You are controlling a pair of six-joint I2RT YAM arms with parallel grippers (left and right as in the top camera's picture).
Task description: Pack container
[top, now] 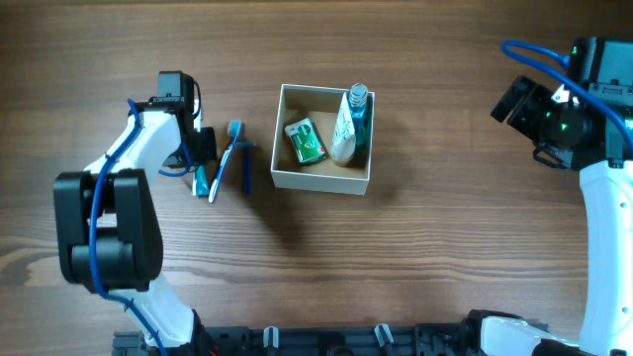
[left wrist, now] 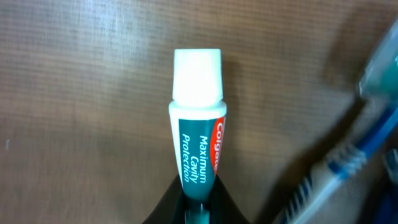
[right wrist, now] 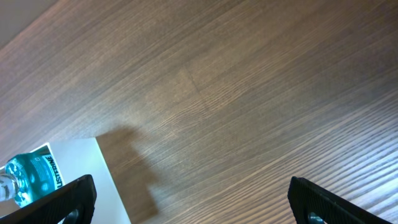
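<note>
The container [top: 318, 182], a white box with a tan inside, stands mid-table and holds a green packet [top: 306, 140], a white-green tube [top: 343, 133] and a blue mouthwash bottle [top: 359, 114]. My left gripper [top: 202, 158] is left of the box, low at the table. It is shut on the tail of a small teal toothpaste tube [left wrist: 198, 137] with a white cap; the tube also shows in the overhead view [top: 201, 182]. My right gripper [top: 516, 102] is open and empty [right wrist: 193, 205], far right of the box. The box's white wall [right wrist: 74, 168] and the mouthwash [right wrist: 28, 177] show at the lower left of the right wrist view.
A white-and-blue toothbrush and a dark blue razor lie on the wood between my left gripper and the box. They show blurred at the right of the left wrist view [left wrist: 348, 162]. The table is brown wood.
</note>
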